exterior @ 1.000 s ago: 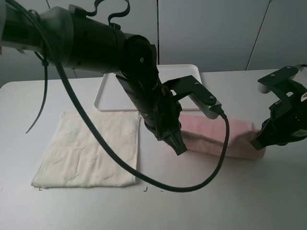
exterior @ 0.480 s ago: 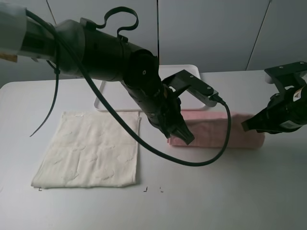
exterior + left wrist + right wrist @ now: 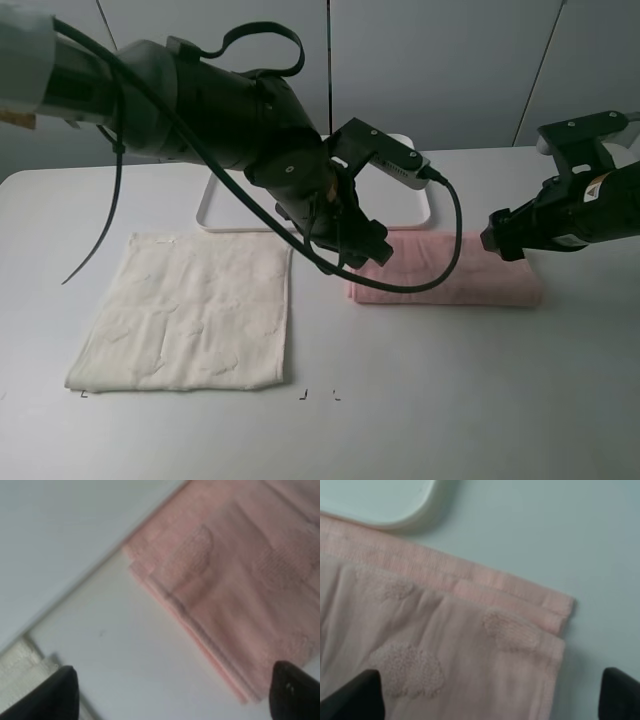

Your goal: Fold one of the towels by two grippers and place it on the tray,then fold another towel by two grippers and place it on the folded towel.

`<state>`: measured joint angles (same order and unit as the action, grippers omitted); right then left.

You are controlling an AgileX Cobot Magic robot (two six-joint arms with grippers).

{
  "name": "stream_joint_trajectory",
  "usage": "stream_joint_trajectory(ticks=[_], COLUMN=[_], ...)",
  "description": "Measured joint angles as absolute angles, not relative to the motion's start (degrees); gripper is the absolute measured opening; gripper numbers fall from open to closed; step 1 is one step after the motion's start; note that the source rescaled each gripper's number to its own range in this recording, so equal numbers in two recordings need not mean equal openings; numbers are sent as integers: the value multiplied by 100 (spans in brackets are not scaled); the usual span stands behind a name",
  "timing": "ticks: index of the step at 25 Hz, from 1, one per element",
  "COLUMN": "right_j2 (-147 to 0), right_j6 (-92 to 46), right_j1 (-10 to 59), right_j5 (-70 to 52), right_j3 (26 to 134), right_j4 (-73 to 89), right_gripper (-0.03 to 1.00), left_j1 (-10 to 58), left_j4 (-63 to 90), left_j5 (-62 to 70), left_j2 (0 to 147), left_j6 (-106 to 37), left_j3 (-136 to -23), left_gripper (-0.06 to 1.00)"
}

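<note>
The pink towel (image 3: 450,282) lies folded into a long strip on the table, just in front of the white tray (image 3: 405,208). My left gripper (image 3: 366,250) hovers over its left end, jaws wide apart and empty; the left wrist view shows the towel's layered corner (image 3: 235,580) between the fingertips (image 3: 62,692). My right gripper (image 3: 497,243) hovers over the right end, also open and empty; the right wrist view shows the folded corner (image 3: 445,645) and a tray corner (image 3: 375,500). The cream towel (image 3: 190,310) lies unfolded and flat at the left.
The left arm and its cable (image 3: 450,250) reach across the tray's front and hide part of it. Small black marks (image 3: 305,395) are on the table near the cream towel's front corner. A corner of the cream towel (image 3: 20,660) shows in the left wrist view.
Both grippers have moved from the pink towel's near edge toward its far edge. The towel has settled into a flat, narrower folded strip.
</note>
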<state>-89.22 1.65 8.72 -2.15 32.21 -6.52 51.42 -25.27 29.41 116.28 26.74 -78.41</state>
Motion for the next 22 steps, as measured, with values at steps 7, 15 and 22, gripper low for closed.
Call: stream_joint_trajectory(ticks=[7,15,22], right_j2=[-8953,-9668,-10056], right_j6=[282,246,0], right_j1=[599,385,148], right_j5=[-1052,-3689,-4483], right_j3=[3674,5243,5844], right_j4=[-478,-35,371], right_gripper=[100,100,100], left_j1=[5037,4565,4542], left_j4=[-2077,-343,-125], left_j5=[3407,4613,5155], left_j2=[11653,12130,12471], left_j6=[2885,2128,1944], left_j3=[-8032,-9384,-9680], left_gripper=[99,100,100])
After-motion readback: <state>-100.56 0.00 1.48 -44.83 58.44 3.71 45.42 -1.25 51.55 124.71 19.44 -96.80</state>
